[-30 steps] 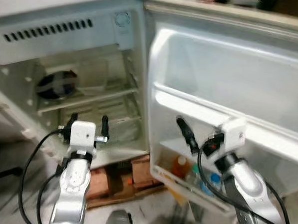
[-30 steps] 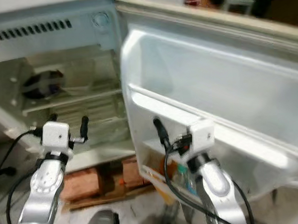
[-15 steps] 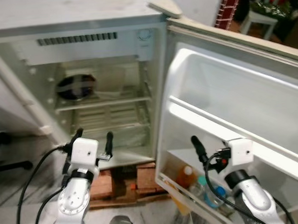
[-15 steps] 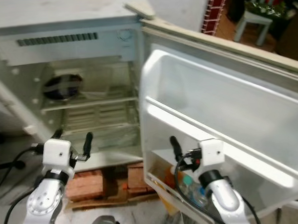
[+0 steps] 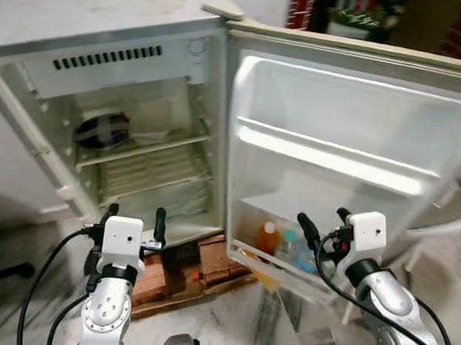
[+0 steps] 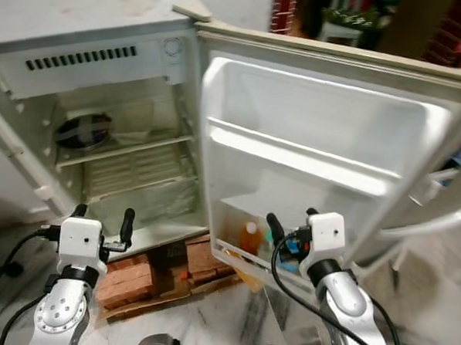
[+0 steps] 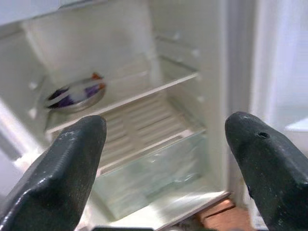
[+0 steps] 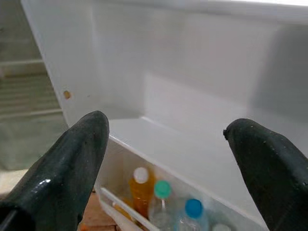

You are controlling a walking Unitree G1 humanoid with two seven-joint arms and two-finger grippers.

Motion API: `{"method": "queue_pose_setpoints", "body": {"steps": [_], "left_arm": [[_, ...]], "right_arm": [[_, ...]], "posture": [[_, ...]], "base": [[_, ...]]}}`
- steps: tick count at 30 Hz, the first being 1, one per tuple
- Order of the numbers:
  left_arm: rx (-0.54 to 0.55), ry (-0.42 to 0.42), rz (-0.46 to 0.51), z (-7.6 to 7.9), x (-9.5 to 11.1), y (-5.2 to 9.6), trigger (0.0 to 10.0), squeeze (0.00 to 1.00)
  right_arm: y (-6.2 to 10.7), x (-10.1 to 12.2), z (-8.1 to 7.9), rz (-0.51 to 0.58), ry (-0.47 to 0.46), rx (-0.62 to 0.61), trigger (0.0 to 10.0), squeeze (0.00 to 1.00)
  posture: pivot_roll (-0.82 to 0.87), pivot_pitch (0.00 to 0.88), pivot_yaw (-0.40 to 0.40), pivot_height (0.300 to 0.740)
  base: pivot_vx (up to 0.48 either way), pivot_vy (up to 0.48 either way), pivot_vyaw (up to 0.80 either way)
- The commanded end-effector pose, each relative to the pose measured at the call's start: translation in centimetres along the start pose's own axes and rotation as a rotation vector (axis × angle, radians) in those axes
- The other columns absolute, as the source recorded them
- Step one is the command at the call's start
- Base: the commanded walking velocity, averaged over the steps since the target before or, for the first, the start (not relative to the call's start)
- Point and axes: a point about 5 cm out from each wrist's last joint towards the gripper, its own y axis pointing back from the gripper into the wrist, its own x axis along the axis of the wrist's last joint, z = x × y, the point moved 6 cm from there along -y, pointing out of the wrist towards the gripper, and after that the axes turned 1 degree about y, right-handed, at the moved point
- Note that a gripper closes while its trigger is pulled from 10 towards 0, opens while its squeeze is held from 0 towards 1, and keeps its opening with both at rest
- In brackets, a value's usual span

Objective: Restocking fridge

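- Fridge (image 5: 135, 123) stands open before us on bricks (image 5: 181, 272); left gripper (image 5: 133, 222) and right gripper (image 5: 322, 223) spread wide, empty.
- Left wrist: we note a round dish (image 7: 74, 94) on the shelf.
- Right wrist: we log an orange bottle (image 8: 139, 190) and capped bottles (image 8: 161, 199) in the door bin.

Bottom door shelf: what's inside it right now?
The bottom door shelf holds an orange bottle with a white cap, a clear bottle with a green cap and one with a blue cap. The rail hides their lower parts.
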Motion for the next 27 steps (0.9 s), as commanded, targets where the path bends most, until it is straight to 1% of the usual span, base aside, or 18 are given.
{"method": "queue_pose_setpoints", "body": {"steps": [1, 4, 5, 6, 7, 10, 12, 13, 15, 16, 18, 20, 21, 23, 25, 27], "left_arm": [[0.004, -0.005, -0.004, -0.1, 0.0, -0.2, 10.0, 0.00], [0.004, -0.009, -0.003, -0.1, 0.0, -0.3, 10.0, 0.00], [0.004, -0.009, -0.003, -0.1, 0.0, -0.3, 10.0, 0.00], [0.003, -0.014, 0.000, -0.2, 0.2, -0.3, 10.0, 0.00], [0.001, -0.015, 0.002, -0.2, 0.2, -0.4, 10.0, 0.00], [-0.012, -0.021, 0.006, -0.1, 0.3, -0.7, 10.0, 0.00], [-0.017, -0.022, 0.007, 0.0, 0.5, -1.0, 10.0, 0.00], [-0.016, -0.022, 0.005, 0.0, 0.4, -1.0, 10.0, 0.00], [-0.015, -0.002, 0.005, -0.2, 0.5, -1.0, 10.0, 0.00], [-0.029, 0.011, 0.013, -0.1, 0.7, -1.0, 10.0, 0.00], [-0.030, -0.007, 0.015, -0.1, 0.7, -1.1, 10.0, 0.00], [-0.030, -0.006, 0.018, -0.1, 0.8, -1.1, 10.0, 0.00], [-0.020, 0.005, 0.021, -0.2, 0.8, -1.2, 10.0, 0.00], [-0.008, 0.007, 0.024, -0.4, 0.8, -1.3, 10.0, 0.00], [0.027, 0.026, 0.023, -0.9, 0.7, -1.7, 10.0, 0.00], [0.025, 0.026, 0.026, -0.7, 0.8, -1.8, 10.0, 0.00]], "right_arm": [[-0.1, 0.1, 0.6, -0.010, -0.017, -0.018, 10.0, 0.00], [-0.1, 1.0, 0.1, 0.024, -0.025, 0.015, 10.0, 0.00], [-0.1, 1.0, 0.1, 0.024, -0.025, 0.015, 10.0, 0.00], [-0.1, 1.6, -0.1, 0.043, 0.026, 0.031, 10.0, 0.00], [-0.2, 1.5, 0.0, 0.033, 0.056, 0.030, 10.0, 0.00], [-0.8, 1.1, -0.1, -0.016, 0.094, 0.027, 10.0, 0.00], [-1.1, 1.8, 0.0, 0.003, 0.139, -0.016, 10.0, 0.00], [-1.2, 1.9, 0.0, 0.004, 0.145, -0.030, 10.0, 0.00], [-1.1, 1.9, -0.7, -0.014, 0.121, -0.010, 10.0, 0.00], [-0.8, 2.0, -1.8, -0.023, 0.070, 0.062, 10.0, 0.00], [-0.5, 1.8, -2.2, -0.037, 0.024, 0.084, 10.0, 0.00], [-0.6, 2.3, -1.6, -0.003, 0.047, 0.040, 10.0, 0.00], [-1.0, 2.6, -1.2, 0.013, 0.031, 0.009, 10.0, 0.00], [-1.3, 2.5, -0.9, 0.000, -0.027, -0.012, 10.0, 0.00], [-2.0, 4.2, -0.8, 0.078, -0.016, -0.046, 10.0, 0.00], [-2.2, 4.6, -0.9, 0.090, -0.006, -0.053, 10.0, 0.00]], "posture": [[0.09, 0.000, -0.004, 0.740], [0.10, 0.000, 0.002, 0.740], [0.10, 0.000, 0.002, 0.740], [0.09, 0.000, 0.008, 0.740], [0.09, 0.000, 0.008, 0.740], [0.09, 0.000, 0.008, 0.740], [0.09, 0.003, 0.019, 0.740], [0.09, 0.006, 0.023, 0.740], [0.09, 0.012, 0.019, 0.740], [0.09, 0.012, 0.015, 0.740], [0.09, 0.008, 0.012, 0.740], [0.09, 0.005, 0.012, 0.740], [0.09, 0.000, 0.010, 0.740], [0.09, 0.000, 0.006, 0.740], [0.09, 0.000, 0.003, 0.740], [0.08, 0.000, 0.002, 0.740]], "base": [[-0.281, 0.000, 0.00], [-0.296, 0.000, 0.00], [-0.322, 0.000, 0.00], [-0.311, 0.000, 0.00], [-0.300, 0.000, 0.00], [-0.286, 0.000, 0.00], [0.000, 0.000, 0.00], [0.000, 0.000, 0.00], [0.000, 0.000, 0.00], [0.000, 0.000, 0.00], [0.000, 0.000, 0.00], [0.000, 0.000, 0.00], [0.000, -0.322, 0.00], [0.000, -0.390, 0.00], [0.000, -0.472, 0.00], [0.000, -0.472, 0.00]]}}
